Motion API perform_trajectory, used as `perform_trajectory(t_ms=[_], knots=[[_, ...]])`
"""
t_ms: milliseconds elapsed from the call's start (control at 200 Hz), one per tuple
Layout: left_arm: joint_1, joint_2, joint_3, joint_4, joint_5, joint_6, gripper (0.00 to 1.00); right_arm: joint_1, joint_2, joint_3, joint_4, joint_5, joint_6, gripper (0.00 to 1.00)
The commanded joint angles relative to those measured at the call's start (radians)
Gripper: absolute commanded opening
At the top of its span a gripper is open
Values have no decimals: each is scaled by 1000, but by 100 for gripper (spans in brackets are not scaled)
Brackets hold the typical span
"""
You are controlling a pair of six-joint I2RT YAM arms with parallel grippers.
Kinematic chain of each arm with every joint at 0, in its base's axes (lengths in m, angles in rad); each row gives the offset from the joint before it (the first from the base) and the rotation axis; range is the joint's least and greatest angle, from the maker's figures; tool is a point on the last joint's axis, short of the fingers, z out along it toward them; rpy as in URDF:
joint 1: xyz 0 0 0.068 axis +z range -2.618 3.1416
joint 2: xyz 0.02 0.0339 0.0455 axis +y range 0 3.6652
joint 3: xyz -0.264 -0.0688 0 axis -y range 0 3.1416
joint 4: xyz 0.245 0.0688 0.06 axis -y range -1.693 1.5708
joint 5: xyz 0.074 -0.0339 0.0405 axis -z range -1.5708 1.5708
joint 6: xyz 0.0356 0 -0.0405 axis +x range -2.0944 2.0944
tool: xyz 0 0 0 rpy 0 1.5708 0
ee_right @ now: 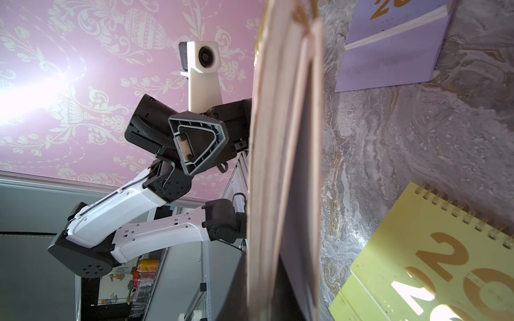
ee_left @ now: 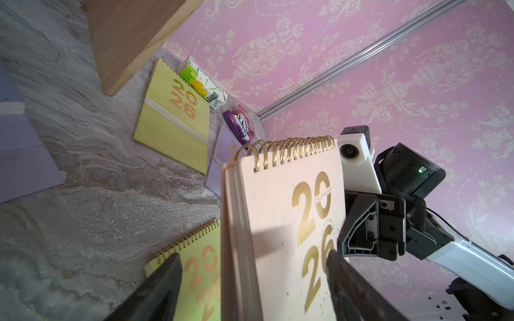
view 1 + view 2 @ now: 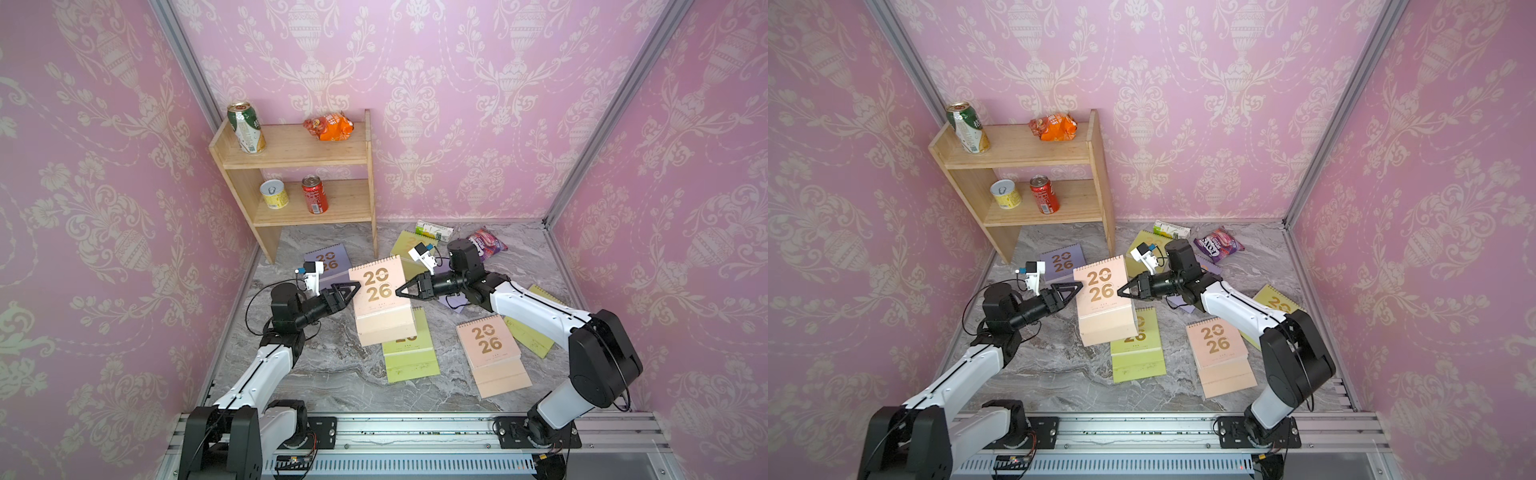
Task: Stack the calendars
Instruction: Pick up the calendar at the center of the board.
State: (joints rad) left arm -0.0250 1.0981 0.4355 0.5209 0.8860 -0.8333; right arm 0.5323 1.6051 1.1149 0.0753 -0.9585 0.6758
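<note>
A peach-pink calendar (image 3: pixel 380 299) (image 3: pixel 1104 299) hangs tilted in the air mid-table. My right gripper (image 3: pixel 400 291) (image 1: pixel 267 291) is shut on its right edge. My left gripper (image 3: pixel 355 286) (image 2: pixel 253 266) is open, its jaws straddling the left edge with a gap on one side. Partly under the held one lies a yellow-green calendar (image 3: pixel 409 353). A second peach-pink calendar (image 3: pixel 490 349) lies flat to the right. A lilac one (image 3: pixel 328 257) and a yellow-green one (image 3: pixel 409 245) lie at the back. Another yellow-green (image 3: pixel 532 332) and a lilac one (image 3: pixel 455 305) are partly hidden under my right arm.
A wooden shelf (image 3: pixel 299 166) stands at the back left with cans and an orange packet on it. A green-white carton (image 3: pixel 434 230) and a purple snack packet (image 3: pixel 486 243) lie by the back wall. Pink walls close in three sides.
</note>
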Motion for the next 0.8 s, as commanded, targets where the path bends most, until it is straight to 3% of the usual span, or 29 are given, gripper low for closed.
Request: perform_trajectory(t_ms=[0, 205, 475, 795], knots=[[-36, 37, 19, 114, 81, -39, 81, 5, -48, -6, 69, -67, -34, 0], [-101, 66, 52, 134, 107, -28, 70, 8, -48, -16, 72, -62, -45, 0], [-120, 49, 48, 143, 125, -24, 51, 2, -18, -21, 78, -62, -66, 0], [-130, 35, 41, 146, 134, -24, 39, -26, 10, -23, 81, -65, -72, 0]])
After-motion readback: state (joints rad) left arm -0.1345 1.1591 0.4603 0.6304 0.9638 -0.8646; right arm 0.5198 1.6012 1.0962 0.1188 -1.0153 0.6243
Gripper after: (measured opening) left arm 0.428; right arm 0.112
